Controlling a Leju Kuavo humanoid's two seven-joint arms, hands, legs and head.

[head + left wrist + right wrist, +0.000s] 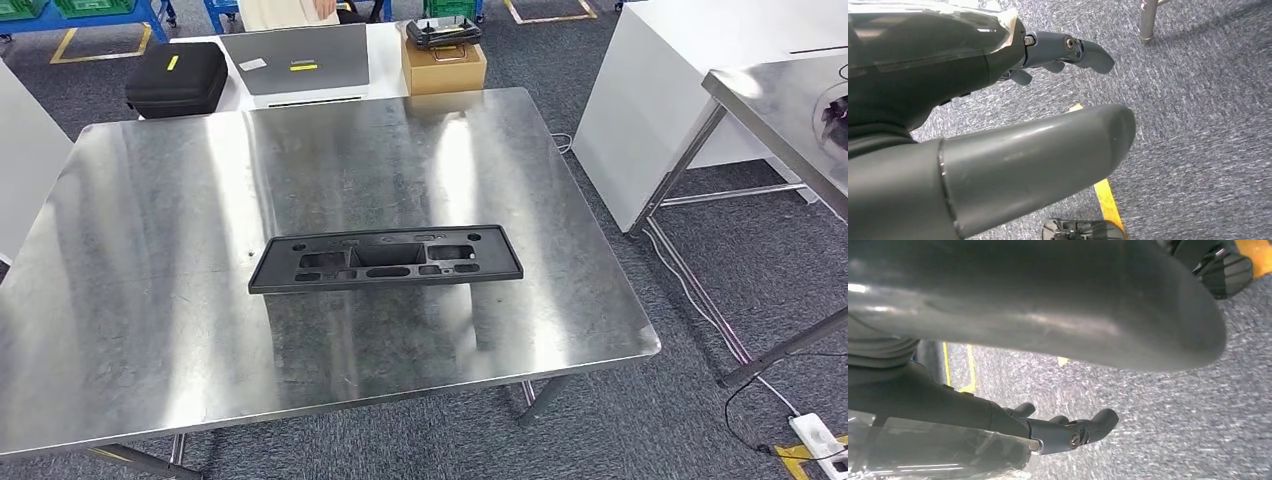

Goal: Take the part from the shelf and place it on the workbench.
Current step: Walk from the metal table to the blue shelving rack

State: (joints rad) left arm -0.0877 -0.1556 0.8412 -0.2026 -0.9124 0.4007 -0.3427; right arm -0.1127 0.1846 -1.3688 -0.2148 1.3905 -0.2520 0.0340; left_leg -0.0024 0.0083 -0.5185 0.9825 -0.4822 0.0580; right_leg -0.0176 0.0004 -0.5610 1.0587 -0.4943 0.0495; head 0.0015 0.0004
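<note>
Bright overhead light — workbench [150,300] glare

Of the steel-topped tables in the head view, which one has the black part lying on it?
The large central workbench: the black part lies flat near its middle. The other steel table at the right edge does not carry it.

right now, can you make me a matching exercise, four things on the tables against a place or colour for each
Things:
1. part
2. black case
3. cardboard box
4. laptop

Places or colours:
A. open, grey, between case and box
B. flat on the steel workbench
C. brown, with a black controller on top
D. far left on the white table

Pairs: 1-B, 2-D, 3-C, 4-A
</note>
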